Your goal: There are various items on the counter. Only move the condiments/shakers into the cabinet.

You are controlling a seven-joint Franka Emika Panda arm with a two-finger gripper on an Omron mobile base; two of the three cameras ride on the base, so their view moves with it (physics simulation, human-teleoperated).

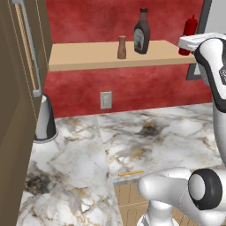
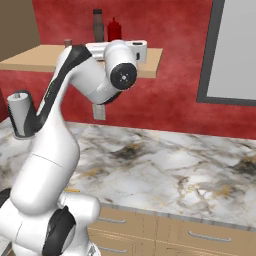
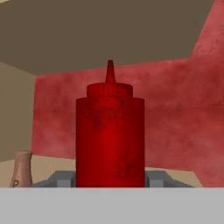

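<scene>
The slim red bottle [image 3: 110, 131] is held upright in my gripper in front of the cabinet shelf [image 1: 88, 55]. My gripper [image 3: 110, 180] reaches in level with the shelf, and its grey fingers [image 3: 65, 179] press against both sides of the bottle's base. The same red bottle [image 1: 189, 32] rises just behind my white hand in the left base view. Further left on the shelf stand the dark brown sauce bottle [image 1: 142, 33] and the tan-brown shaker [image 1: 122, 47], both upright and apart from the gripper. The shaker [image 3: 22, 168] also sits at the lower left of the hand view.
On the marble counter [image 1: 154, 132] a grey-and-black cone-shaped appliance [image 1: 44, 119] stands at the far left by the tall dark brown door [image 1: 17, 88]. A thin orange stick [image 1: 130, 173] lies near the counter's front edge. A wall outlet [image 1: 106, 100] sits under the shelf.
</scene>
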